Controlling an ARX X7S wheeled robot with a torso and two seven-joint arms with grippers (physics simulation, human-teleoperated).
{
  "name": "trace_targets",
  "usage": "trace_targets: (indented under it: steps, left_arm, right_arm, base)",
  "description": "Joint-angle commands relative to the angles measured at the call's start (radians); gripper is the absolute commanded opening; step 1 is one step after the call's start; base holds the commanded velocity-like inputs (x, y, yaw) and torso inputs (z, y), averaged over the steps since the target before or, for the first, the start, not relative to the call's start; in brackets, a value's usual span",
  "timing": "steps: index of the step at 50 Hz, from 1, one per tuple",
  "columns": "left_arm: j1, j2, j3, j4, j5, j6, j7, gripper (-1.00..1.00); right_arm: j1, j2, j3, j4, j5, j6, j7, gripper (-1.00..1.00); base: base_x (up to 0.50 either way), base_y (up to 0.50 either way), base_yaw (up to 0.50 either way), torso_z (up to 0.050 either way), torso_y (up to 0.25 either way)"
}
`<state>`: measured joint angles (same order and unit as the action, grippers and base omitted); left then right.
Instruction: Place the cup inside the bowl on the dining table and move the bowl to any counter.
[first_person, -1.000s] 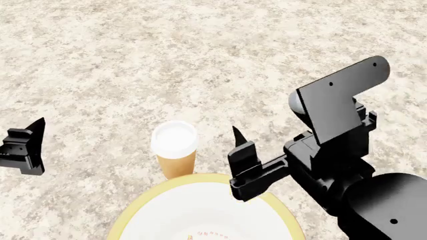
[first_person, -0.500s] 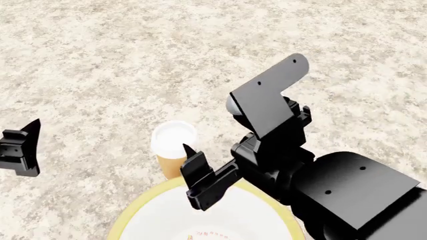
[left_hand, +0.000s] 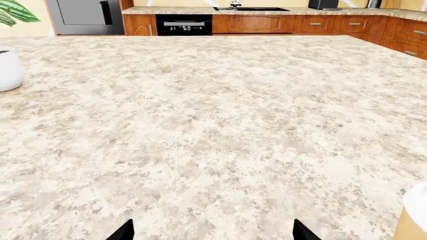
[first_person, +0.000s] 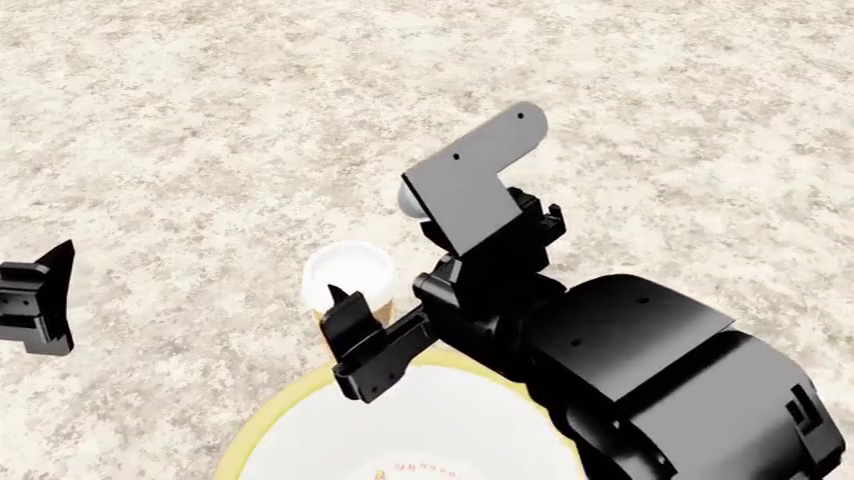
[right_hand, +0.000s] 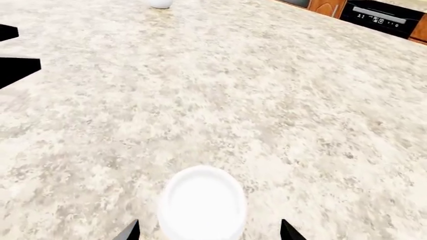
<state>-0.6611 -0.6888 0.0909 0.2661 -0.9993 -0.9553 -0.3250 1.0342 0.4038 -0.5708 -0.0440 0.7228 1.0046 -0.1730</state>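
The cup (first_person: 347, 272), tan with a white lid, stands on the dining table (first_person: 240, 120) just beyond the bowl's yellow-green rim (first_person: 262, 424). My right gripper (first_person: 358, 322) is open and right at the cup, over the bowl's far edge. In the right wrist view the cup's lid (right_hand: 202, 202) lies between the two spread fingertips (right_hand: 131, 231), and I cannot tell if they touch it. At the far left my left gripper (first_person: 38, 296) hangs open above the table with nothing in it. The left wrist view catches the cup's edge (left_hand: 415, 215) to one side.
A white pot (left_hand: 7, 67) stands far off on the table. Beyond the table runs the counter (left_hand: 280, 10) with wooden cabinets and a black oven (left_hand: 183, 25). My left gripper's black fingers (right_hand: 17, 67) show at the edge of the right wrist view.
My right arm has swung left across the bowl's far rim, bringing its open gripper from well right of the cup up to it. The left gripper has barely moved.
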Motion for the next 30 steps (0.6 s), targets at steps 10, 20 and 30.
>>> trace_targets:
  steps: [10,20,30]
  left_arm:
    - [0.013,-0.002,0.001,-0.013,0.010,0.017,0.001,1.00]
    - [0.018,-0.004,0.000,-0.006,0.005,0.014,-0.003,1.00]
    - [0.021,-0.004,0.005,-0.016,0.009,0.017,-0.001,1.00]
  right_arm:
    - [0.051,-0.053,-0.072,0.127,-0.059,-0.052,-0.045,1.00]
    - [0.058,-0.079,-0.099,0.198,-0.079,-0.089,-0.075,1.00]
    - [0.069,-0.113,-0.121,0.282,-0.101,-0.132,-0.101,1.00]
  base:
    - [0.00,0.00,0.00,0.000,0.000]
    - [0.00,0.00,0.00,0.000,0.000]
    - [0.00,0.00,0.00,0.000,0.000]
